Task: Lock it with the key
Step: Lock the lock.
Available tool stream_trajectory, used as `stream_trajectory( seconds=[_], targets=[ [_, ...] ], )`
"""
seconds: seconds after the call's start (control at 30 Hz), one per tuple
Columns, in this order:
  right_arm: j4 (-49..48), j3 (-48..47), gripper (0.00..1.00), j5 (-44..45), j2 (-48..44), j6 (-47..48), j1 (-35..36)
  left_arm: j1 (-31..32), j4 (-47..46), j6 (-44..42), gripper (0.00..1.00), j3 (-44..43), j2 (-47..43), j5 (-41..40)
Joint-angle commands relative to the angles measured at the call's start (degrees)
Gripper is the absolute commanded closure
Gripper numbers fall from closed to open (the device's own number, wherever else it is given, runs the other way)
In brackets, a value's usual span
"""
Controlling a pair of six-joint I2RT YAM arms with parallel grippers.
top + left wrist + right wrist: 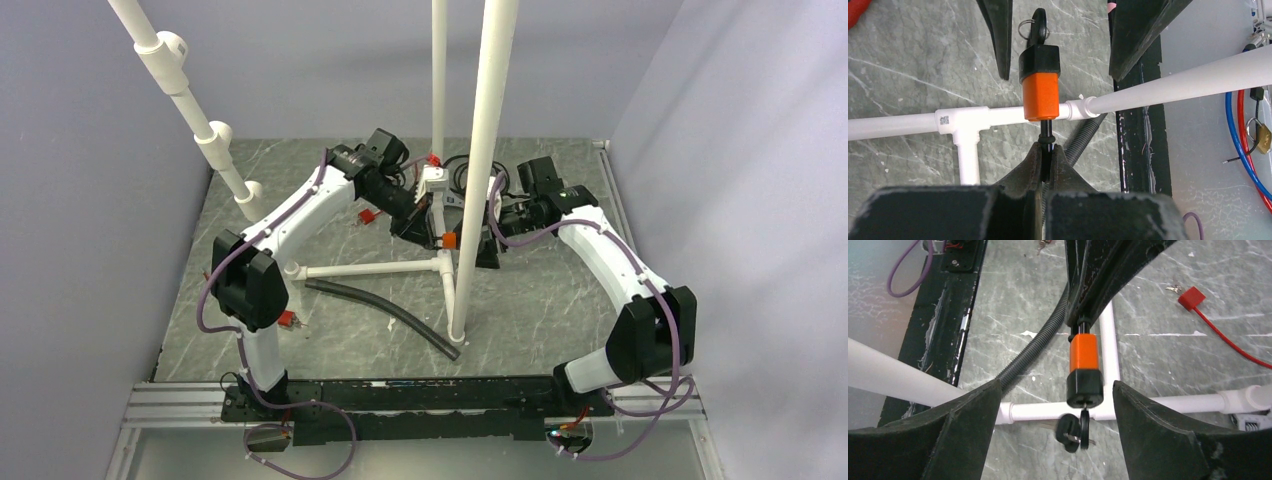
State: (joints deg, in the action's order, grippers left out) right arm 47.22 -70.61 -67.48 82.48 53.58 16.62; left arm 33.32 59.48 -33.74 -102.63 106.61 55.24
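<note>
A black corrugated hose lies beside the white pipe frame.

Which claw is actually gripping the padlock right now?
The left claw, shut on the black shackle end of the orange padlock. The right claw is open, fingers clear on either side of the key.

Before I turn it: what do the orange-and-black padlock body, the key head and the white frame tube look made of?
Orange-and-black padlock body: matte moulded plastic, likely, soft edges, no glint. Black key head: plastic-looking cover, dull sheen. White frame tube: smooth PVC-like pipe with moulded tee joint.
</note>
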Motion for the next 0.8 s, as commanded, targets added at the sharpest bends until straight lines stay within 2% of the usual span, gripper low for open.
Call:
stream_trajectory(
  seconds=[0.0, 0.33, 0.43, 0.5, 0.53, 0.6, 0.67, 0.7, 0.77],
  targets=[
    [0.5, -2.7, 0.27, -3.7, 0.6, 1.5, 1.3, 0.8, -1.0, -2.7, 1.00, -1.8, -2.8, 3.8],
    [1.1, -1.7, 0.57, -2.1, 1.3, 1.4, 2.2, 0.8, -1.4, -3.5, 1.00, -1.8, -3.3, 3.9],
    [-1.1, -0.8, 0.73, -1.2, 0.8, -0.7, 2.3, 0.8, -1.3, -3.2, 1.00, -1.7, -3.7, 3.8],
    [-2.1, -0.7, 0.92, -1.0, 0.8, -2.2, 2.3, 0.7, -1.8, -2.5, 1.00, -1.4, -4.2, 3.1],
    [-3.2, -0.6, 1.00, -0.9, 0.8, -3.8, 2.3, 0.6, -2.6, -1.3, 0.94, -1.2, -4.6, 2.2],
    [-7.0, 0.0, 1.00, -0.8, 0.3, -8.4, 1.9, -0.1, -4.0, 2.3, 0.66, -0.5, -5.6, 0.9],
    [-13.9, 1.9, 1.00, -1.3, -0.9, -15.3, 0.7, -2.9, -6.4, 5.9, 0.25, 1.5, -7.6, 3.9],
    [-17.9, 3.1, 1.00, -1.9, -1.6, -19.3, 0.0, -3.8, -9.0, 8.6, 0.13, 2.9, -8.6, 4.5],
    [-25.7, 5.2, 1.00, -2.5, -2.8, -25.9, -0.8, -6.6, -14.3, 12.2, 0.09, 6.4, -11.1, 5.8]
  ],
)
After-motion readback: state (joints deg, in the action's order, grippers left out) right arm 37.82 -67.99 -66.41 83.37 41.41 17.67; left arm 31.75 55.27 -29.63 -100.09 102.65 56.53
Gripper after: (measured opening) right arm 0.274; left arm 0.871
